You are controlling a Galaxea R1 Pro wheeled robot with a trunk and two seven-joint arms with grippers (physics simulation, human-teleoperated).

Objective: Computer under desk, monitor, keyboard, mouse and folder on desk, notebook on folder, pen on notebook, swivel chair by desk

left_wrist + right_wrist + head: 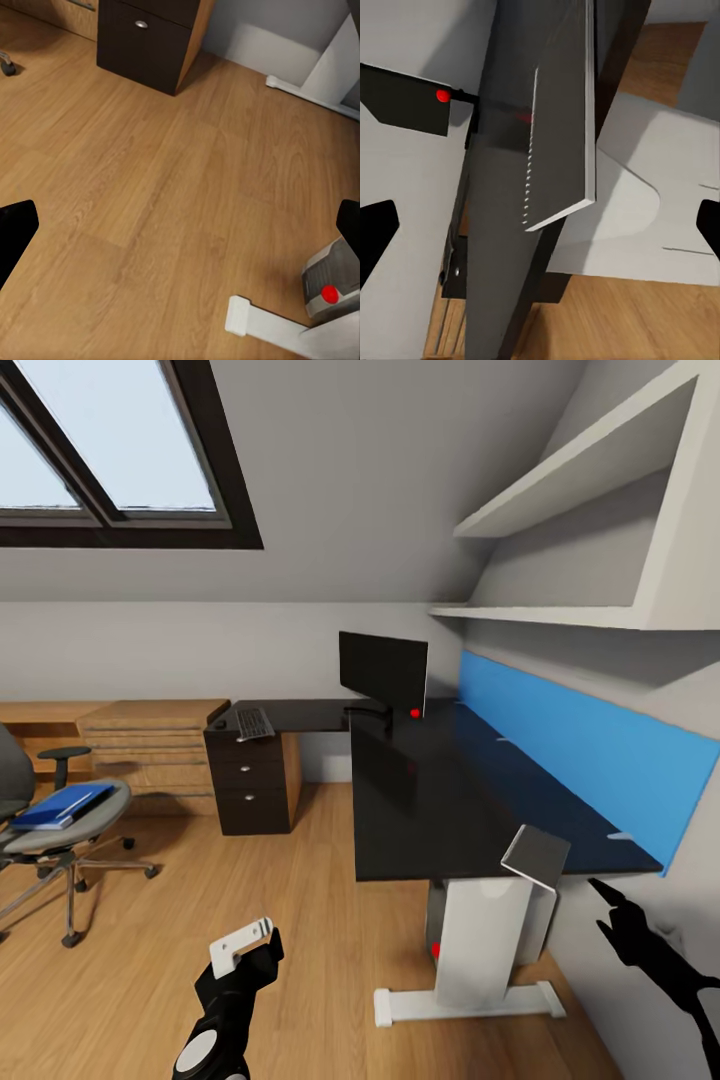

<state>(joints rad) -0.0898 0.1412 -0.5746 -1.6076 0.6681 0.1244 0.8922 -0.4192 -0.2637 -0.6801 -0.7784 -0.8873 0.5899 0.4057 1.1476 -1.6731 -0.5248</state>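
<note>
One flat bright blue folder (62,803) lies on the grey seat of the chrome-based swivel chair (40,830) at 9 o'clock, well apart from the glossy black L-shaped desk (440,800). Left gripper (250,945) hangs at 6 o'clock over bare wooden floor (300,900), jaws wide, empty. Small dark mouse (219,725) sits just beside the silver-framed keyboard (254,722), and the black widescreen monitor (383,670) at 12 is on the top. Thin grey notebook (535,857) is tilted on the desk's near edge at 4 o'clock, above the dark grey tower computer (437,920). Right gripper (630,930) is near it, jaws spread, empty. Likely step: secure the notebook. Approach from the overhanging side and don't nudge it off. The wall is tight at 3 o'clock; there's open floor toward 8.
</note>
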